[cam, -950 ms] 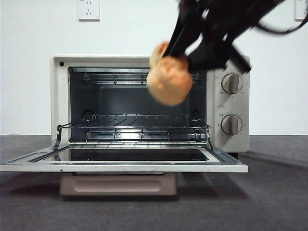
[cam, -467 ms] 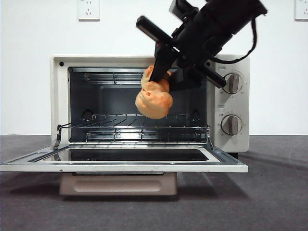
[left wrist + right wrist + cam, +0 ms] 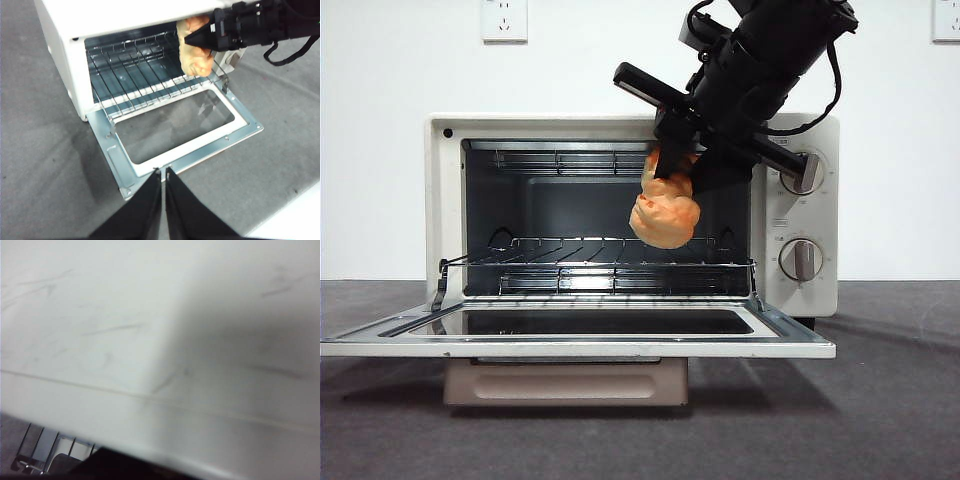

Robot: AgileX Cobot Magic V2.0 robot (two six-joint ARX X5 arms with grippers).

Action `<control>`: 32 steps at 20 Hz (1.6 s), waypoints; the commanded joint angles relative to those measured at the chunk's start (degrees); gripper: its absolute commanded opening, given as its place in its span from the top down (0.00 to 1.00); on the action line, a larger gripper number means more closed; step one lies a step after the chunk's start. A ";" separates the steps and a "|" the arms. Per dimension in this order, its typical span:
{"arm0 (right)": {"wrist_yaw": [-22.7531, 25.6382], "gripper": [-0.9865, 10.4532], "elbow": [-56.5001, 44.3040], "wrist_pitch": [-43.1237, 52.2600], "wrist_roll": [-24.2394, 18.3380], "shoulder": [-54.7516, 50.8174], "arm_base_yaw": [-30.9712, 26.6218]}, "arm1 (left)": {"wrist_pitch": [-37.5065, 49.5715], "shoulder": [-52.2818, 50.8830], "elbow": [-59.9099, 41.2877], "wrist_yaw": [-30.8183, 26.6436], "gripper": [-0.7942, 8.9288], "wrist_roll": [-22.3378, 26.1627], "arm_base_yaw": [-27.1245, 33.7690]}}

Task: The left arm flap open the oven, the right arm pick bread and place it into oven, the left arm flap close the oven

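The cream-white oven (image 3: 445, 200) stands in the middle with its door (image 3: 580, 346) flapped down flat and the wire rack (image 3: 570, 268) showing. My right gripper (image 3: 668, 165) comes in from the upper right and is shut on the golden-brown bread (image 3: 665, 215), which hangs at the right part of the opening, above the rack. The left wrist view shows the same bread (image 3: 197, 59) at the oven mouth in the right gripper (image 3: 192, 40). My left gripper (image 3: 163, 172) is shut and empty, back from the door's front edge. The right wrist view shows mostly the blurred white oven top (image 3: 150, 340), with a bit of the wire rack at the lower left.
Two beige knobs (image 3: 803, 172) (image 3: 802, 259) sit on the oven's right panel, close under the right arm. The beige handle (image 3: 565, 382) hangs below the open door. Dark grey tabletop (image 3: 890, 400) lies around the oven. A white wall with a socket (image 3: 504, 20) stands behind.
My right gripper has carried the bread down from in front of the oven's top edge into the opening, then a little to the right. The oven door has stayed open.
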 commanded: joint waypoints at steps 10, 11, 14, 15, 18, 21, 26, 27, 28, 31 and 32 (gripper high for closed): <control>2.40 0.72 1.16 -1.20 -0.50 1.70 0.09 | 1.64 0.28 1.07 -0.26 0.90 -0.28 -0.48; 2.47 0.68 1.16 -1.68 -0.52 1.70 0.09 | 1.64 0.28 1.07 -0.26 0.90 -0.28 -0.48; 3.32 0.56 1.16 -2.58 -0.52 1.70 0.09 | 1.64 0.28 1.07 -0.26 0.90 -0.28 -0.48; 3.28 0.52 1.16 -2.80 -0.52 1.66 0.09 | 1.64 0.28 1.07 -0.26 0.90 -0.28 -0.48; 3.30 0.51 1.18 -4.20 -1.01 0.72 0.09 | 1.66 0.28 1.07 -0.28 0.90 -0.26 -0.48; 2.91 0.51 1.18 -8.26 -1.07 -2.64 0.09 | 1.68 0.31 1.07 -0.33 0.90 -0.24 -0.48; -1.03 0.51 1.18 -17.03 -1.38 -13.53 1.60 | 1.90 0.98 1.05 -2.71 0.90 -0.20 -0.48; -4.31 0.51 1.18 -19.39 -1.36 -16.33 1.92 | 1.90 1.46 1.05 -3.61 0.90 -0.17 -0.48; -7.26 0.51 1.18 -22.10 -1.44 -18.95 2.58 | 1.90 1.99 1.05 -4.00 0.90 -0.09 -0.48; -10.27 0.51 1.18 -32.37 -3.80 -27.50 4.81 | 2.16 5.22 0.98 -3.93 0.90 0.52 -0.48; -10.27 0.51 1.18 -35.52 -4.74 -29.99 5.44 | 2.73 6.58 0.79 -3.43 0.90 1.03 -0.48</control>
